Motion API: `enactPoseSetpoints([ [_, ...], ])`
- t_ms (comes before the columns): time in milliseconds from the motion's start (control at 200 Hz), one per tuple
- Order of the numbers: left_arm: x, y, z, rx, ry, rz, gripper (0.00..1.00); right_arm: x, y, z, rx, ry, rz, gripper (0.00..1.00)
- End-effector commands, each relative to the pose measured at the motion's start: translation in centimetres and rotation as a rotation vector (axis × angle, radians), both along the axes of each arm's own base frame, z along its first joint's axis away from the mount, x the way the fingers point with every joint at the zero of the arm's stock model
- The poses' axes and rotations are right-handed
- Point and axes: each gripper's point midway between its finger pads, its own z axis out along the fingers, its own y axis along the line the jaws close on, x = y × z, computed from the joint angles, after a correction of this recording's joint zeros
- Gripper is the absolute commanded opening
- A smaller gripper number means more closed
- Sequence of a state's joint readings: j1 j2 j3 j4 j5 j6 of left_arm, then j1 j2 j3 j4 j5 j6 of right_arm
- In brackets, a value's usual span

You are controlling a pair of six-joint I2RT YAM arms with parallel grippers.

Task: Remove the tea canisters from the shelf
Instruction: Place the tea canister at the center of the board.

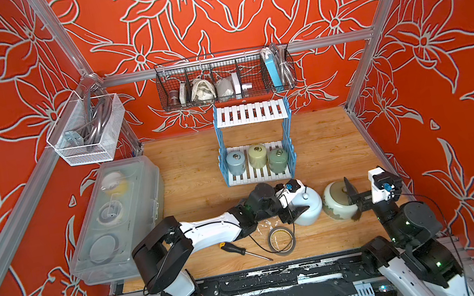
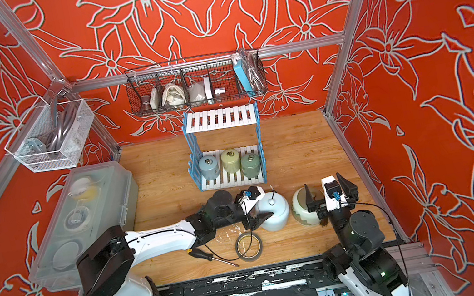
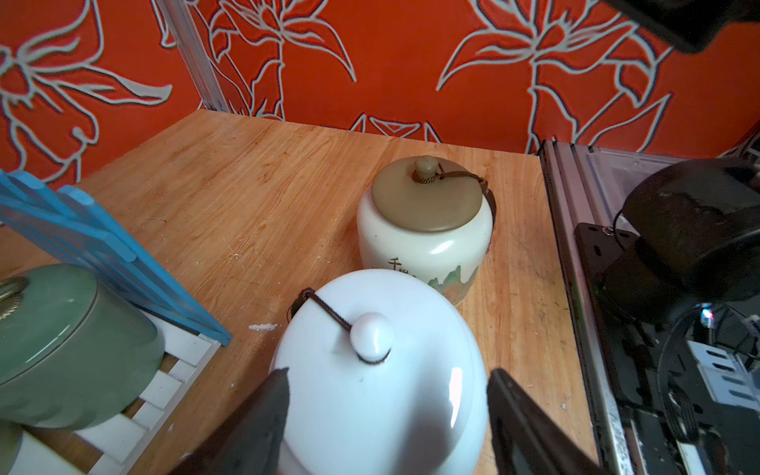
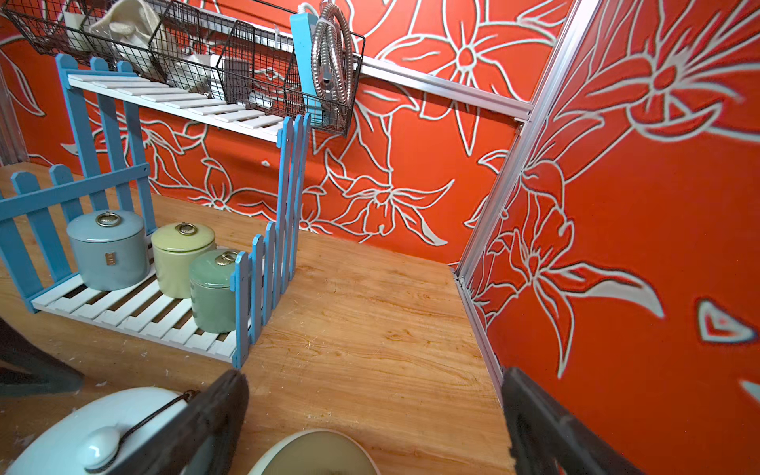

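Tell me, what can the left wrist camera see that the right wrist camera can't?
Only the left wrist view shows the painted side of the cream canister. Only the right wrist view shows the grey-blue canister and the black wire basket. Both show the white canister, the sage green canister, the yellow-green canister and the shelf.

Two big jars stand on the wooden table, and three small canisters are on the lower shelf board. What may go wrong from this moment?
1. The left gripper straddles the large white ceramic jar closely; pulling back askew might knock it into the cream jar with olive lid beside it.
2. The small sage green canister sits by the shelf's blue picket side; a finger may catch there.
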State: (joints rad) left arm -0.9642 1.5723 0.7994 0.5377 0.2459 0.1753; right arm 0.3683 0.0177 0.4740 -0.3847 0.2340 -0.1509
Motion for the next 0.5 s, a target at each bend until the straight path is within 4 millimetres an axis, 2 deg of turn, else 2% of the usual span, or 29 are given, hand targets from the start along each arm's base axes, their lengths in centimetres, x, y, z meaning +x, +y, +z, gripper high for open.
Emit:
enactPoseSetpoints([
  [0,-1.0,0.9,1.1,-0.028,-0.046,-0.019,0.85,-0.1,-0.2,0.4,0.007,-0.022,-0.012,0.99],
  [275,-2.8,3.7,0.9,-0.005,-0.085,-0.030,0.92,0.1,-0.2,0.1,0.004,-0.015,-0.013,0.99],
  [495,-1.9,7.1,1.2,-0.004,-0.021,0.012,0.95,0.4,-0.1,-0.3,0.000,0.013,-0.012,0.99],
])
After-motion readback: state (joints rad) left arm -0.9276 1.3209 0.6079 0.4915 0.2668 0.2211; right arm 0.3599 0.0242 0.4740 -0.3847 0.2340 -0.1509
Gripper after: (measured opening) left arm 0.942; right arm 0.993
